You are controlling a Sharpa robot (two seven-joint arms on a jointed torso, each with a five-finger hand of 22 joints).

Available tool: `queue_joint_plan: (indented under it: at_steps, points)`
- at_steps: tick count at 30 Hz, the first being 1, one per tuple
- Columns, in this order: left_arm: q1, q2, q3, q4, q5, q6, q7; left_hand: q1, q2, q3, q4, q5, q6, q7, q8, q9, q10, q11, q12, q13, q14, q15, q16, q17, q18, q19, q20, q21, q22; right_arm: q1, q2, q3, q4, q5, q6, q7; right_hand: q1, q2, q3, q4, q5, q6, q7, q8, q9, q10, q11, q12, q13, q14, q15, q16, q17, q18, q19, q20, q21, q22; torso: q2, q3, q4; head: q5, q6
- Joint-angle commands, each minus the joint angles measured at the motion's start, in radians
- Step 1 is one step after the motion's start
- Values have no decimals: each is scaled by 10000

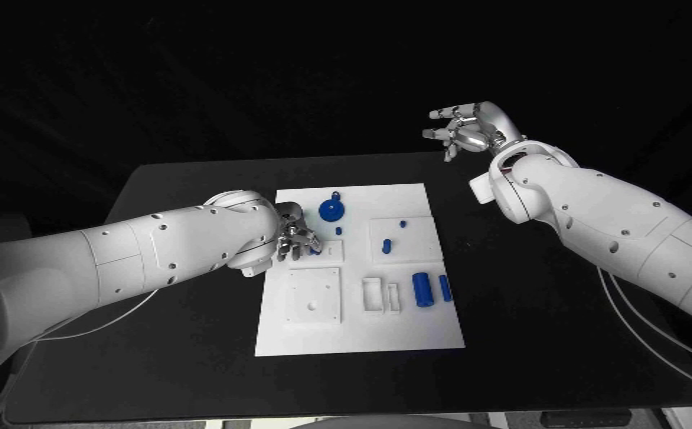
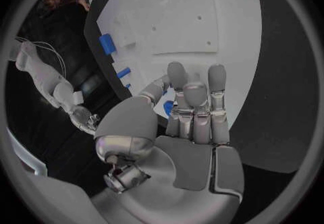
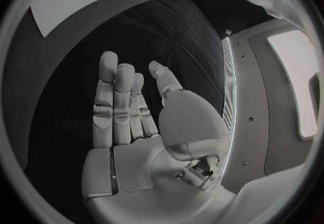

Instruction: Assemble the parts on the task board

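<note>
Parts (image 1: 423, 289) are spread on the task board (image 1: 361, 334); its left edge is overhung by the left hand (image 1: 296, 240), which pinches one small blue part (image 2: 168, 108), while the right hand (image 1: 464, 130) is held spread beyond its far-right corner.

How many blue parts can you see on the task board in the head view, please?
6: a round part near the far edge, two small pieces, an oval piece, then a cylinder and a thin bar side by side. The left hand may hide more.
</note>
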Motion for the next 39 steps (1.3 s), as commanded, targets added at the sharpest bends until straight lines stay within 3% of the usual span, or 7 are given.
queue_joint_plan:
  at_steps: [1,12,15,20,24,36,39]
  points:
    - [-15,67,-4,3,-30,-19,114,7,129,-1,68,-40,2701,-1306,17,9,342,-229,-18,12,52,-31,36,13,-117,-48,-13,12,2,-6,17,8,19,-66,127,60,-69,-21,56,-3,36,21,30,-34,9,-95,-5,18,-13,-65,-6,-64,-10,-38,-22,0,45,-3,4,-1,-2,-12,-8]
    - [-15,142,-3,-49,-31,98,136,66,156,-171,281,-509,2737,-1321,17,31,341,-235,30,43,79,-28,105,100,-122,-32,-9,15,6,-14,41,8,1,-86,165,57,-80,-38,130,-16,106,29,32,-32,10,-97,-7,10,-19,-68,-8,-67,-10,-38,-29,-1,47,6,-1,3,4,-45,-29]
    - [-15,145,-3,-47,-38,158,127,95,145,-172,268,-495,2739,-1320,18,33,340,-236,34,46,77,-28,107,99,-122,-32,-9,18,9,-18,45,8,-3,-87,170,59,-80,-38,130,-16,106,29,32,-32,10,-97,-7,10,-19,-68,-8,-67,-10,-38,-29,-1,47,6,-3,4,6,-48,-33]
    - [-14,130,-3,-43,-67,239,103,191,110,-92,172,-89,2741,-1316,17,35,339,-234,42,60,80,-23,142,138,-118,-31,-4,34,29,-24,48,8,-11,-88,179,59,-80,-38,130,-16,106,29,32,-32,10,-97,-7,10,-19,-68,-8,-67,-10,-38,-29,-1,47,6,-3,2,6,-57,-39]
    - [-14,116,-2,-57,-80,289,87,146,84,3,77,16,2745,-1314,15,39,339,-233,42,100,74,-21,171,150,-143,383,17,-569,81,-29,46,8,-14,-88,195,58,-80,-38,130,-16,106,29,32,-32,10,-97,-7,10,-19,-68,-8,-67,-10,-38,-29,-1,47,6,-4,0,5,-58,-39]
    - [-14,100,1,-98,-92,346,50,369,-6,-5,16,113,2761,-1316,25,121,331,-236,88,151,108,-27,359,304,-197,829,4,-1930,2119,-63,50,8,-37,-88,222,59,-121,-57,181,1,97,28,33,-31,11,-95,-5,14,-16,-69,-6,-68,-9,-38,-31,0,47,13,2,-7,9,-71,-69]
    - [-14,83,2,-106,-97,348,37,387,1,10,8,128,2766,-1321,26,125,337,-244,122,165,94,-26,356,310,-191,843,11,-2033,2208,-66,47,8,-39,-88,221,58,-121,-57,181,1,97,28,33,-31,11,-95,-5,14,-16,-69,-6,-68,-9,-38,-31,0,47,13,-1,-3,19,-73,-75]
